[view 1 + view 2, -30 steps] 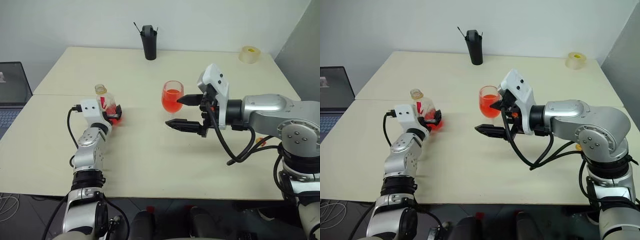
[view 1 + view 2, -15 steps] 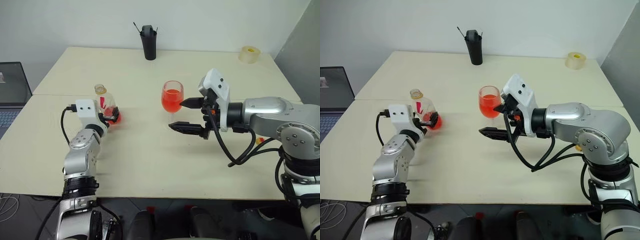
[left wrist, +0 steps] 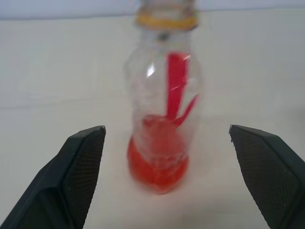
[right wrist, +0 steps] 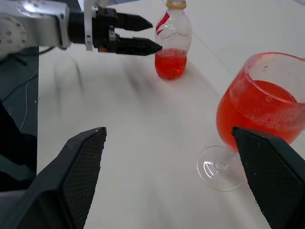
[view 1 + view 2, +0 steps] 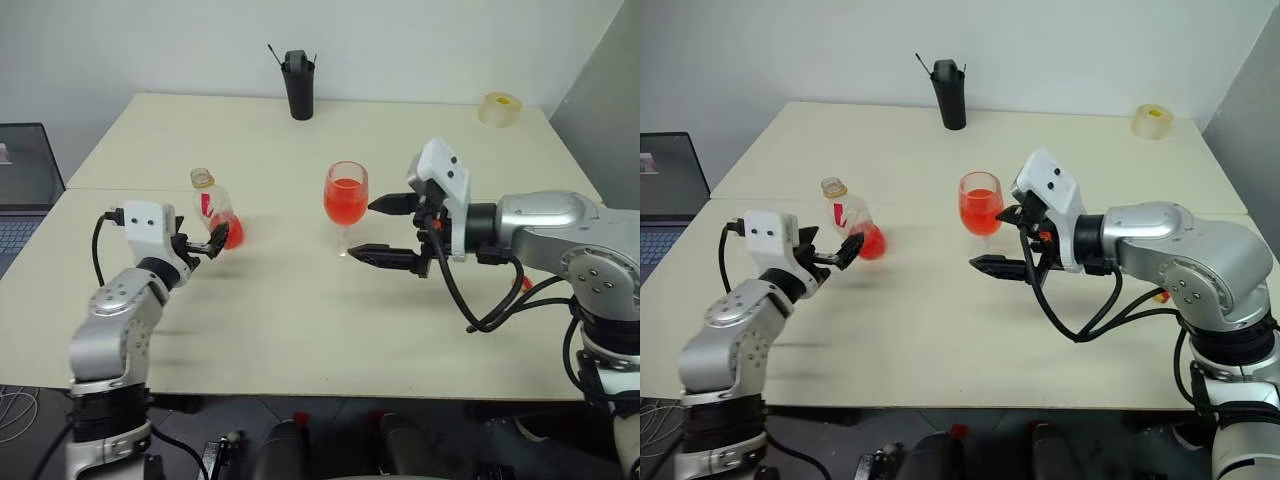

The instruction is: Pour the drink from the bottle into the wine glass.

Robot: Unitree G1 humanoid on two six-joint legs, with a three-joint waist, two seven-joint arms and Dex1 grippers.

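**Pour looks done: both grippers open, bottle and glass standing free**

The left gripper (image 5: 205,245) has its two black fingers spread wide and holds nothing; in its wrist view the fingers flank the bottle (image 3: 164,114) with table showing on both sides, so it is near but apart. The bottle stands upright on the table (image 5: 300,320), at about one o'clock from that gripper, with roughly its lower third still full of drink.

The right gripper (image 5: 395,232) is also wide open and empty, one finger above the other, pointing at the wine glass (image 5: 345,205), which stands upright just at its nine o'clock, untouched. The bowl is well filled with red-orange liquid.

Judging by the full glass and the bottle now about a third full, the pouring step is finished and this is the release and retreat. The next move probably calls only for drawing both arms clear, the right one taking care not to brush the glass's stem.

At the table's far edge stand a black pen holder (image 5: 298,85) at twelve o'clock and a tape roll (image 5: 500,108) at about two.
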